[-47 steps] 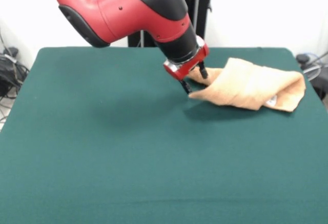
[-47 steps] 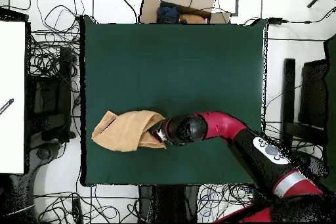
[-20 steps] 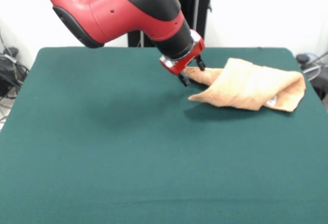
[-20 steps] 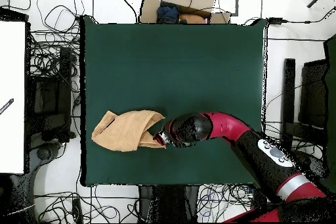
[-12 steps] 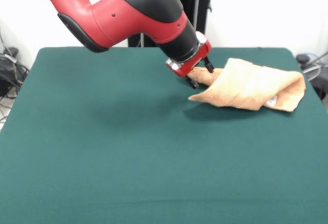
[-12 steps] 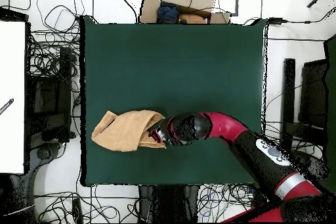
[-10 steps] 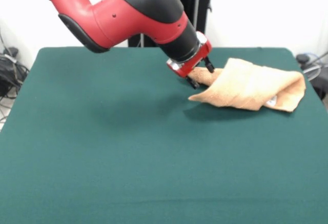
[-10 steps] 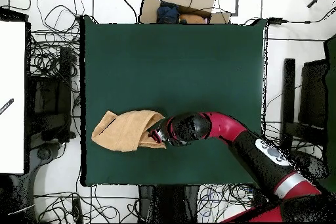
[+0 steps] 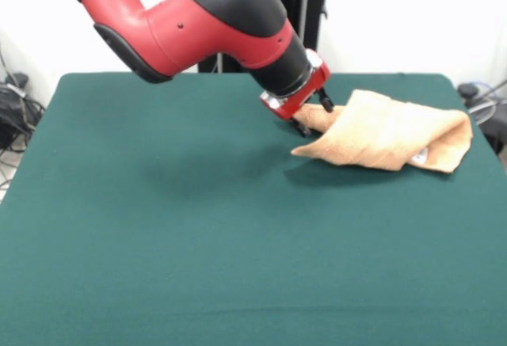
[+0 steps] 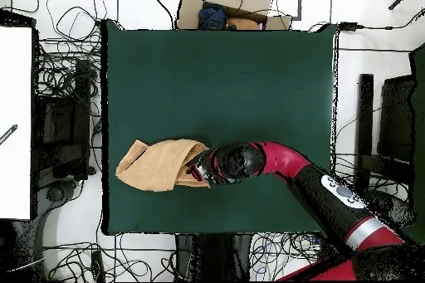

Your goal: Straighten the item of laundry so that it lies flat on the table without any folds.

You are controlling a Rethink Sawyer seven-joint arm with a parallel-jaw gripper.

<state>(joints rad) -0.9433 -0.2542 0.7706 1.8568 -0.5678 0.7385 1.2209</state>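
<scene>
Since half a second ago the gripper (image 9: 314,116) has edged slightly toward the towel (image 9: 388,134), and the arm (image 9: 198,21) above it has shifted a little the same way; a second ago it was already at the cloth's left end. The towel itself has not changed shape or place.

The near part of the table (image 9: 198,267) is bare green cloth. Further back, toward the far right part of the table in the front view, the towel lies bunched and folded over itself, with a small white label (image 9: 420,157) showing at its near right edge. The gripper's two dark fingers (image 9: 325,100) stand apart, at the towel's rear left fold, behind its pointed left corner; whether they pinch the cloth cannot be told.

From overhead, the gripper (image 10: 197,171) meets the towel's (image 10: 158,164) inner end.
</scene>
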